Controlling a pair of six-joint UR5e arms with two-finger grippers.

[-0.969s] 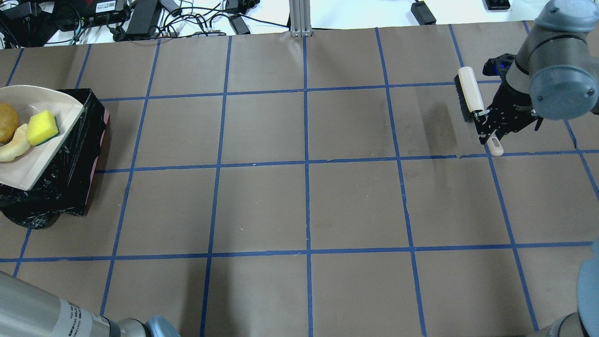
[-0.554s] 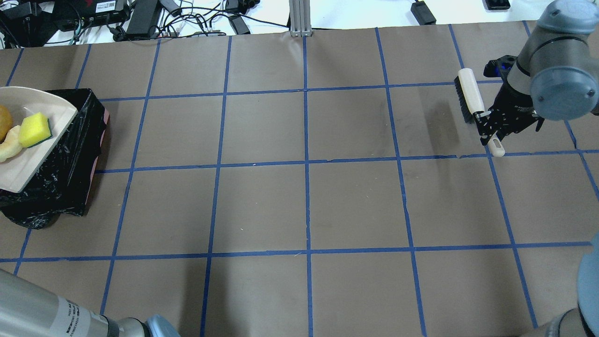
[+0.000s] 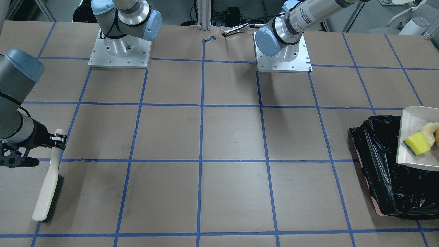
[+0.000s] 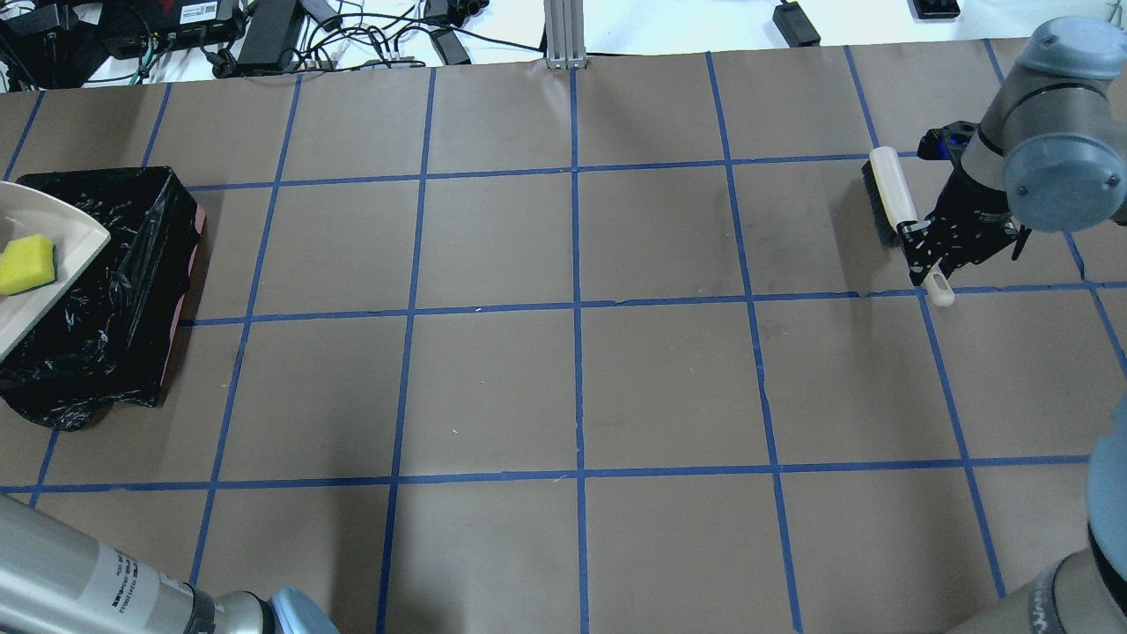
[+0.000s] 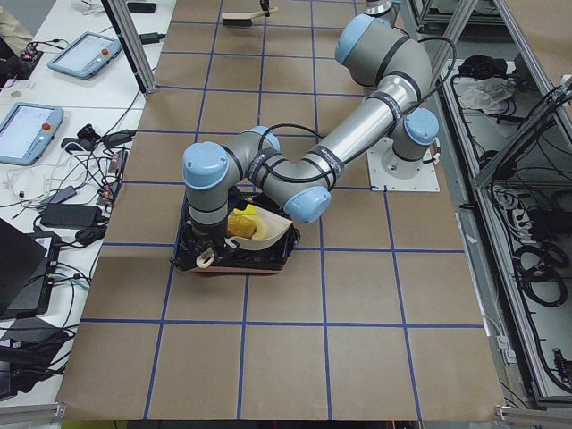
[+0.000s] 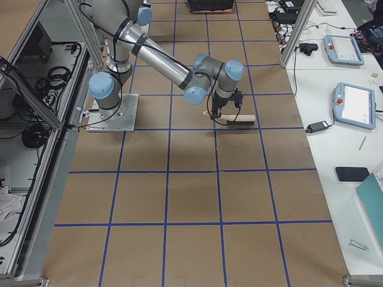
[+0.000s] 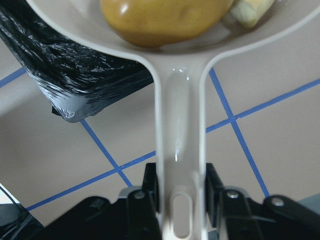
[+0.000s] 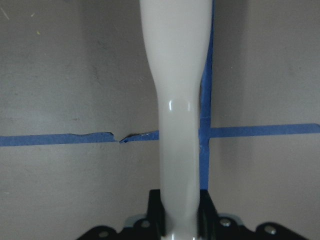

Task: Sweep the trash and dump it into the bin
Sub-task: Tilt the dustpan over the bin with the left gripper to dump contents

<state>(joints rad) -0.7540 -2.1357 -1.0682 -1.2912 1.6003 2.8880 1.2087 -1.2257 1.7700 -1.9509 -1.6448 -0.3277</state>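
The black-lined bin (image 4: 114, 282) stands at the table's left end, pink base at its edge; it also shows in the front view (image 3: 380, 164). My left gripper (image 7: 181, 185) is shut on the handle of a cream dustpan (image 4: 70, 233), held tilted over the bin. In the pan lie the yellow sponge (image 4: 26, 264), the potato-like lump (image 7: 165, 17) and the pale peel slice (image 3: 428, 130). My right gripper (image 4: 923, 249) is shut on the handle of a white brush (image 4: 894, 198) at the far right, bristles close to the table.
Cables and power bricks (image 4: 264, 35) and an aluminium post (image 4: 562, 35) line the far table edge. Both arm bases (image 3: 118, 48) (image 3: 283, 51) stand on the robot's side. The table (image 4: 572, 387) is brown paper with a blue tape grid.
The dustpan has moved left, partly out of the overhead view; the lump and peel have left that view. The right gripper with the brush has shifted slightly toward the robot's side.
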